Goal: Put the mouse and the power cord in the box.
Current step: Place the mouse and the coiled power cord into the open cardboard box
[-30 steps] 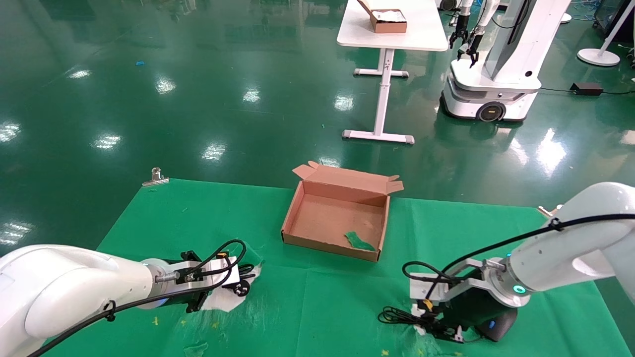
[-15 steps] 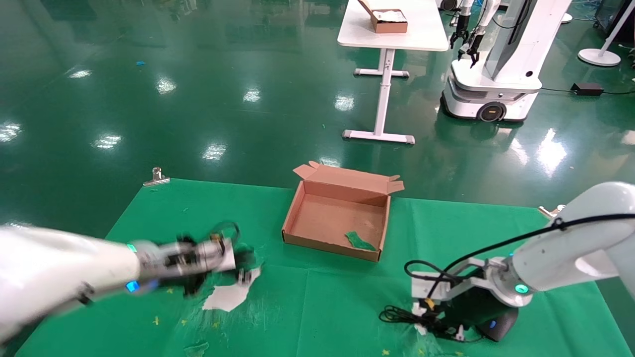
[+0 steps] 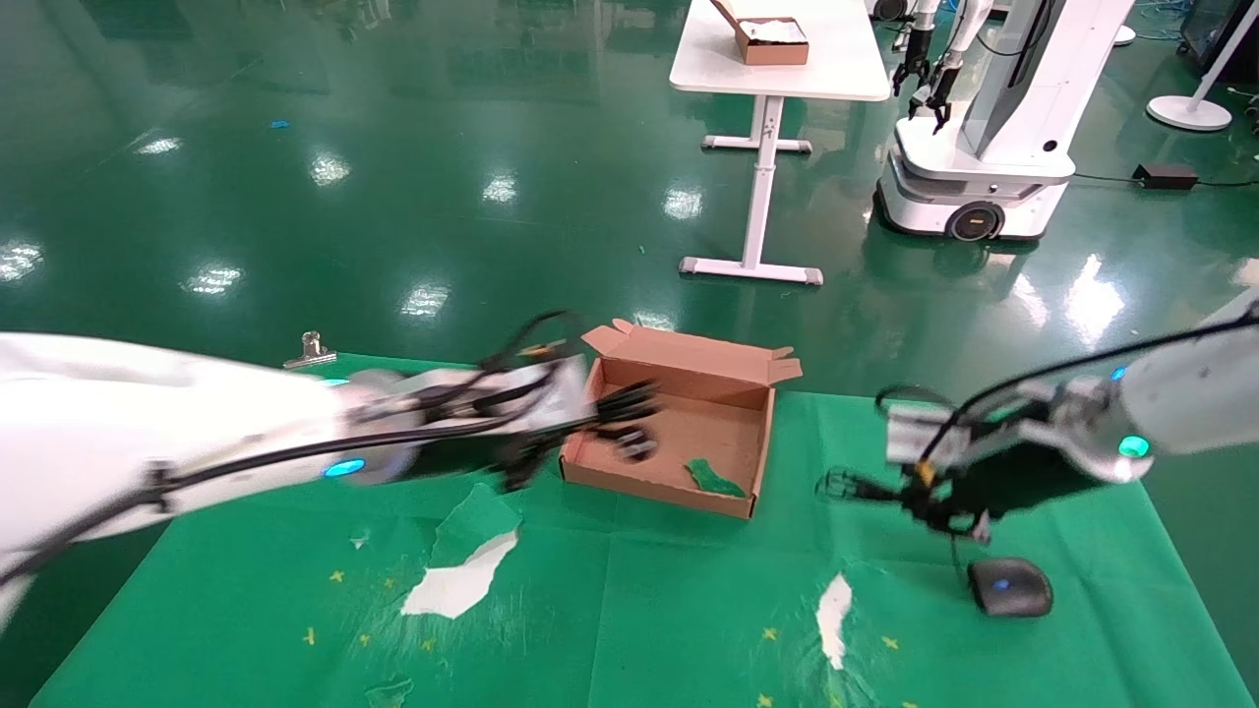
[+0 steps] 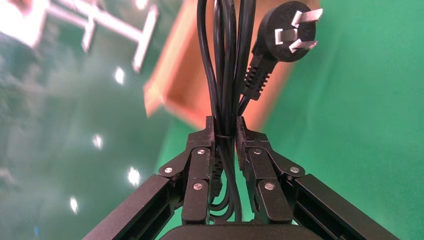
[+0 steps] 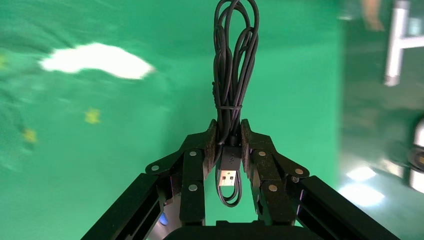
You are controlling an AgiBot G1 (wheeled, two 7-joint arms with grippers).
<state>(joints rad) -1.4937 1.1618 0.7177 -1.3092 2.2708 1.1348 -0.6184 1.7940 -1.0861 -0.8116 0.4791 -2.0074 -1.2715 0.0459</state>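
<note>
The open brown box (image 3: 689,382) lies at the middle of the green cloth's far edge. My left gripper (image 3: 615,413) (image 4: 225,131) reaches over the box's left side, shut on the power cord (image 3: 634,444) (image 4: 225,60). The cord's three-pin plug (image 4: 287,32) hangs past the fingertips above the box (image 4: 175,80). My right gripper (image 3: 929,501) (image 5: 229,131) hovers to the right of the box, shut on the mouse's thin bundled cable (image 3: 851,487) (image 5: 232,55), with the USB plug (image 5: 229,176) between the fingers. The black mouse (image 3: 1008,587) rests on the cloth below that gripper.
A green scrap (image 3: 713,479) lies inside the box. White tears (image 3: 462,580) (image 3: 834,610) show in the cloth. A metal clip (image 3: 310,349) holds the cloth's far left corner. Beyond stand a white table (image 3: 777,69) with a smaller box (image 3: 767,39) and another robot (image 3: 984,118).
My left arm has swung forward and right from the near-left cloth to over the box, carrying the power cord. My right gripper has risen with the cable bundle, uncovering the mouse.
</note>
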